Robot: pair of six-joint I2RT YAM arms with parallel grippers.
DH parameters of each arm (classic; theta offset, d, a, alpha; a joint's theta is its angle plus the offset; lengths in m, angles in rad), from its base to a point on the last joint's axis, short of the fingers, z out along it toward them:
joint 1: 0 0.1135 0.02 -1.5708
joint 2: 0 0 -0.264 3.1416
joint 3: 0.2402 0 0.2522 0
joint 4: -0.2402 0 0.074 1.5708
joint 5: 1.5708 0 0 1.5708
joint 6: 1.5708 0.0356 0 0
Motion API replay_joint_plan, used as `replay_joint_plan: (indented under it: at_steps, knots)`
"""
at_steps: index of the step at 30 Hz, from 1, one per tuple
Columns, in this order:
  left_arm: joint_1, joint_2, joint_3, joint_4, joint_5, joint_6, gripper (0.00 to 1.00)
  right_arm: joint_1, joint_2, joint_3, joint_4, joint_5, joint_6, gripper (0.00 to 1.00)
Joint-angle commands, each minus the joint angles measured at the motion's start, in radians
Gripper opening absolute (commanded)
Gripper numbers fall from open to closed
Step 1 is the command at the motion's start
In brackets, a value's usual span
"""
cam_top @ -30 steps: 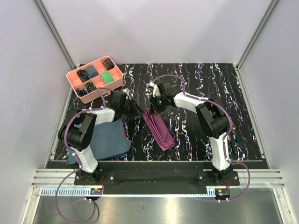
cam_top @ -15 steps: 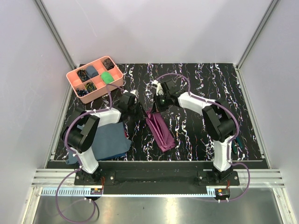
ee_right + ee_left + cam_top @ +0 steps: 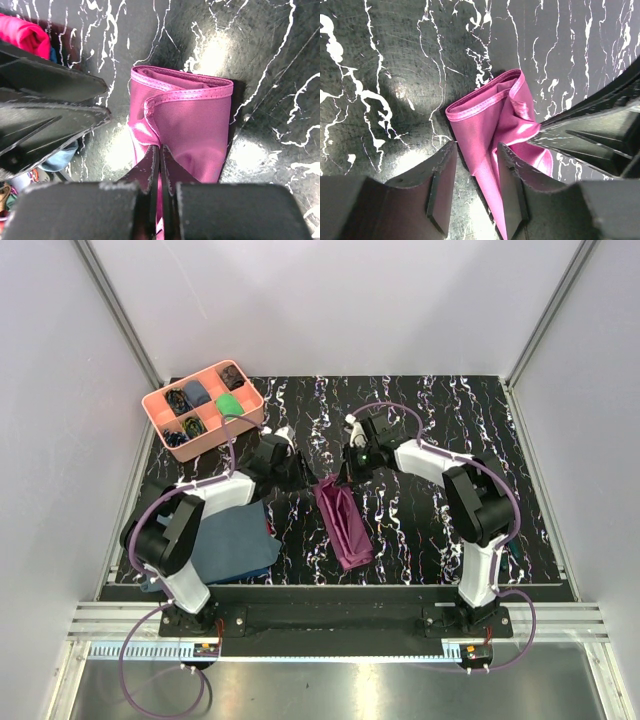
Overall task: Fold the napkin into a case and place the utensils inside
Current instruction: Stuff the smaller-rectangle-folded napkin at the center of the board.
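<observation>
Lying at table [image 3: 430,410] centre: case [image 3: 342,525], narrow plum strip, far end lifted; near end cut off in both wrist views.
Right gripper [image 3: 159,150]: pressed together, pinching a fold at the case's far end.
Left gripper [image 3: 475,150]: spread, cloth's left edge between the fingers; contact unclear.
Utensils [image 3: 504,548]: near right, mostly hidden, hard to make out.

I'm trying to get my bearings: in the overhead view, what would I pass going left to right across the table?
slate-blue cloth → left gripper → folded purple napkin. The pink tray overlaps the cloth and the right gripper overlaps the napkin, so both are left out.
</observation>
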Motion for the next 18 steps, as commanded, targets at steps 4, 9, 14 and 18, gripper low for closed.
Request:
replay_joint_plan:
  at_steps: [4, 9, 14, 18]
  knots:
    - [-0.007, 0.036, 0.082, 0.008, 0.024, 0.037, 0.34, -0.022, -0.080, -0.026, 0.059, -0.077, 0.021, 0.00]
    - [-0.041, 0.111, 0.160, -0.038, 0.024, 0.094, 0.28, -0.032, -0.084, -0.026, 0.070, -0.099, 0.036, 0.00]
    - [-0.089, 0.136, 0.219, -0.138, -0.071, 0.151, 0.27, -0.039, -0.084, -0.029, 0.076, -0.122, 0.042, 0.00]
    - [-0.115, 0.147, 0.248, -0.188, -0.134, 0.177, 0.29, -0.040, -0.075, -0.031, 0.076, -0.134, 0.045, 0.00]
